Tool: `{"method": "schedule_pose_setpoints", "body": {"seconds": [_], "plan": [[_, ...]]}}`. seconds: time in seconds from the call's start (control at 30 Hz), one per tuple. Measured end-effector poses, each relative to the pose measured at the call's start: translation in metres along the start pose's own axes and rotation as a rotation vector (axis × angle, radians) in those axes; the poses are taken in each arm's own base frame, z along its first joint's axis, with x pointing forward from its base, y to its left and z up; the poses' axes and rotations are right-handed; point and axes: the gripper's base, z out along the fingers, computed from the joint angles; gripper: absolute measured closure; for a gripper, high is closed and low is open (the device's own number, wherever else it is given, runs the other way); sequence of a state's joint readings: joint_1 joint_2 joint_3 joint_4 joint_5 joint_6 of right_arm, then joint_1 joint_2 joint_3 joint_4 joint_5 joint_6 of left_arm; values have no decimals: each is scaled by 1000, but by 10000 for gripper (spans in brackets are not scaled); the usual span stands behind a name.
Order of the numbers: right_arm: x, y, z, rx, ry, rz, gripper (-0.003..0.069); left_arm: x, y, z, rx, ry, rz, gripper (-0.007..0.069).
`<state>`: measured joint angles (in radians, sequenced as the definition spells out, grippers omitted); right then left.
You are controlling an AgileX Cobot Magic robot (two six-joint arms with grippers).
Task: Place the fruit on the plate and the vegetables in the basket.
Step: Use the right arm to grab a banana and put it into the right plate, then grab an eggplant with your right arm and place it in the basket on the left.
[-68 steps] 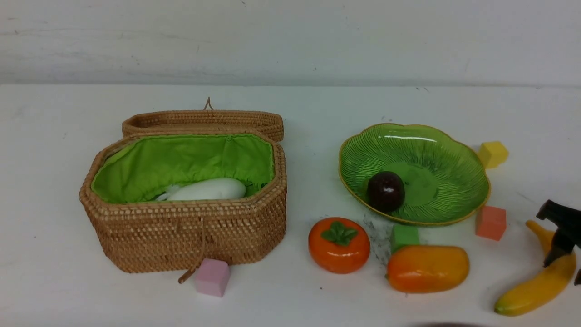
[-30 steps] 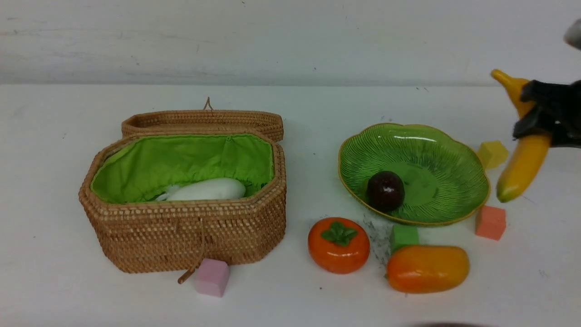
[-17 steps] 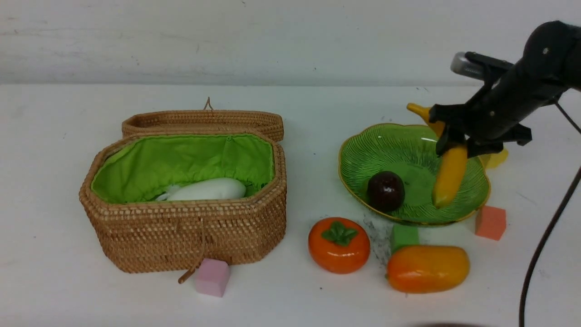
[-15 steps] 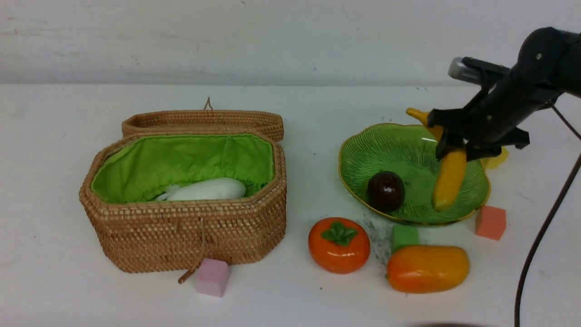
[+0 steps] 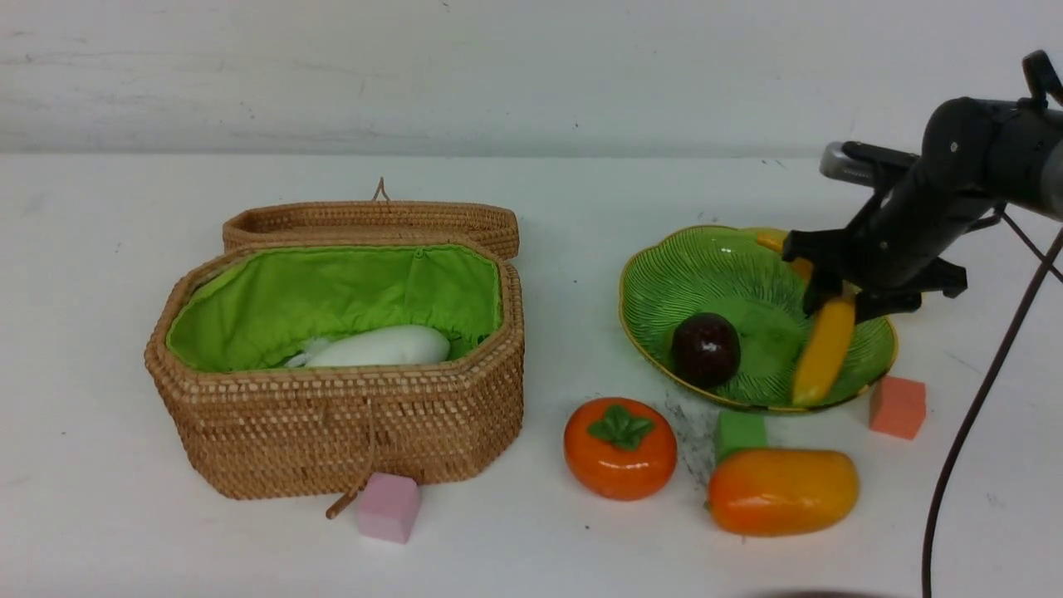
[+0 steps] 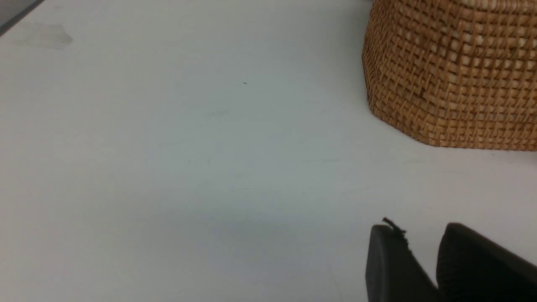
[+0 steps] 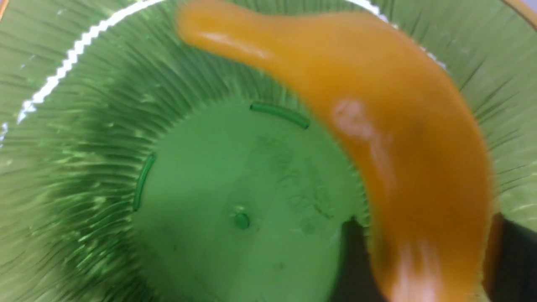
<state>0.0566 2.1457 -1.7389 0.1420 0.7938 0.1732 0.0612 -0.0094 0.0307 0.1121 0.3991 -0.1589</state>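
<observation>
Right gripper [image 5: 843, 297]: over the plate's [image 5: 664, 282] 3 o'clock side, jaws on either side of the banana's [image 5: 822, 357] upper half. The wrist view is blurred, so I cannot tell whether they pinch it or have let go.
Banana: in the plate, running from 1 to 5 o'clock with its lower tip on the near rim. It follows the curved wall, probably to leave the centre free.
Mangosteen [image 5: 706, 349]: in the plate at 7 o'clock, apart from the banana.
Persimmon [image 5: 620, 448]: on the table [image 5: 83, 332] at the plate's 7 o'clock, not yet placed.
Mango [image 5: 782, 492]: on the table at the plate's 6 o'clock, not yet placed.
Basket [image 5: 349, 432]: at the plate's 9 o'clock, lid [image 5: 374, 220] thrown back so things can drop in.
Radish [image 5: 382, 345]: lying in the basket.
Left gripper [image 6: 419, 239]: low over the table near the basket, likely parked out of the way. Only the tips show, close together with a slit and nothing between them. They are not fully pressed together.
</observation>
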Motion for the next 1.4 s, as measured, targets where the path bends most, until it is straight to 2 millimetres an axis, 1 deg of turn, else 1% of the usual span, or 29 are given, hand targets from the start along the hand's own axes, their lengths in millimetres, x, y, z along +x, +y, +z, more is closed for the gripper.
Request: {"method": "schedule_pose_setpoints", "body": {"seconds": [0.03,0.07,0.1,0.13,0.2,0.23,0.27,0.33,0.37,0.4,0.43,0.47,0.53,0.6,0.67,0.7,0.73,0.77,0.8,0.83,0.87,0.93,1.0,1.03,1.17,1.3,1.4], "plan": [[0,0,0,4,0,0,164,0,0,0,0,0,0,449],[0,0,0,5,0,0,156,0,0,0,0,0,0,449],[1,-1,0,12,6,-2,99,0,0,0,0,0,0,449],[1,-1,-2,16,12,-4,69,0,0,0,0,0,0,449],[2,-1,-5,22,23,-9,33,0,0,0,0,0,0,449],[2,-1,-12,29,30,-17,17,0,0,0,0,0,0,449],[2,-1,-13,30,33,-19,14,0,0,0,0,0,0,449],[2,0,-28,32,40,-53,11,0,0,0,0,0,0,449],[3,2,-40,27,51,-81,15,0,0,0,0,0,0,449],[3,3,-44,24,48,-92,15,0,0,0,0,0,0,449],[5,5,-55,3,61,-102,24,0,0,0,0,0,0,449],[10,10,-74,-42,65,-109,36,0,0,0,0,0,0,449],[24,19,-98,-112,82,-143,62,0,0,0,0,0,0,449],[48,29,-120,-189,94,-224,86,0,0,0,0,0,0,449],[71,38,-134,-242,106,-330,103,0,0,0,0,0,0,449],[91,45,-141,-280,117,-447,113,0,0,0,0,0,0,449],[94,45,-142,-283,117,-465,115,0,0,0,0,0,0,449],[125,50,-149,-324,129,-702,127,0,0,0,0,0,0,449],[129,50,-150,-328,130,-731,130,0,0,0,0,0,0,449],[144,52,-152,-348,137,-855,135,0,0,0,0,0,0,449],[173,49,-155,-379,146,-1110,145,0,0,0,0,0,0,449],[196,43,-155,-397,149,-1314,153,0,0,0,0,0,0,449],[218,31,-147,-387,163,-1436,156,0,0,0,0,0,0,449],[223,27,-143,-378,167,-1462,156,0,0,0,0,0,0,449],[232,15,-124,-289,110,-1518,159,0,0,0,0,0,0,449],[232,14,-115,-271,89,-1550,158,0,0,0,0,0,0,449],[229,15,-104,-263,92,-1551,158,0,0,0,0,0,0,449]]}}
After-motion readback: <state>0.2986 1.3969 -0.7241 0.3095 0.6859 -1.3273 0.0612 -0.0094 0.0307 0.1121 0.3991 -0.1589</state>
